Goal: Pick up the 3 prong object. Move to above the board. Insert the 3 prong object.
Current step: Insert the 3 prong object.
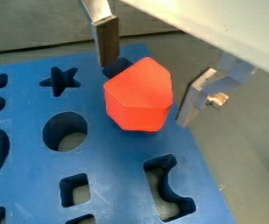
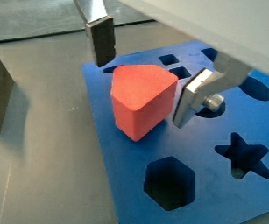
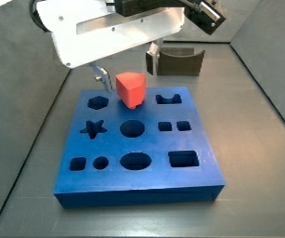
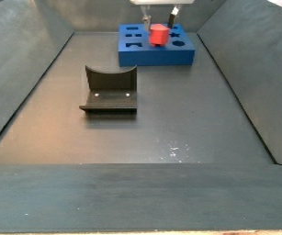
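The 3 prong object point(image 1: 139, 94) is a red-orange peg with a blocky head. It stands upright on the board point(image 1: 113, 171), a large blue block with dark cut-outs, near the board's edge. Its legs are hidden under the head. My gripper point(image 1: 148, 87) straddles the peg with its jaws apart. One finger point(image 1: 106, 44) stands clear of the peg and the other finger point(image 1: 195, 98) is close beside it. Another wrist view shows the same: peg point(image 2: 140, 101), gripper point(image 2: 143, 87), board point(image 2: 213, 157). The side views show the peg point(image 3: 131, 88) point(image 4: 159, 35) on the board point(image 3: 145, 181) point(image 4: 155, 57).
The dark fixture point(image 3: 178, 60) stands on the floor beyond the board, and it also shows in a side view point(image 4: 108, 90) in mid floor. Grey walls enclose the floor. A star cut-out point(image 1: 61, 80) and a hexagon cut-out point(image 2: 168, 182) lie near the peg.
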Robot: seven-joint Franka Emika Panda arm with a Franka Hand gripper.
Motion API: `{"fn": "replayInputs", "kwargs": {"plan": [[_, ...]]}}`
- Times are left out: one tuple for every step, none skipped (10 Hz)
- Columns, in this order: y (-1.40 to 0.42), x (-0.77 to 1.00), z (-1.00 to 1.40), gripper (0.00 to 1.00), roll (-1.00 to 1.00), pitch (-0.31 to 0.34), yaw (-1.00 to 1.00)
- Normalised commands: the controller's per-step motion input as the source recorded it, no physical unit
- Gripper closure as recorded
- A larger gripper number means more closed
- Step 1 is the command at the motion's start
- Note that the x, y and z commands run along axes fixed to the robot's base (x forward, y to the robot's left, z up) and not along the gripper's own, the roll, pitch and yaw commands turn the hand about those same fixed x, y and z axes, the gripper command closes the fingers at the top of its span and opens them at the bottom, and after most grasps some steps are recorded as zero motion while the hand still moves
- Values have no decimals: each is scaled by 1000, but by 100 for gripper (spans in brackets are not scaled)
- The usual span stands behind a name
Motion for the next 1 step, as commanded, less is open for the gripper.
{"fn": "replayInputs", "kwargs": {"plan": [[0,0,0,0,0,0,0]]}}
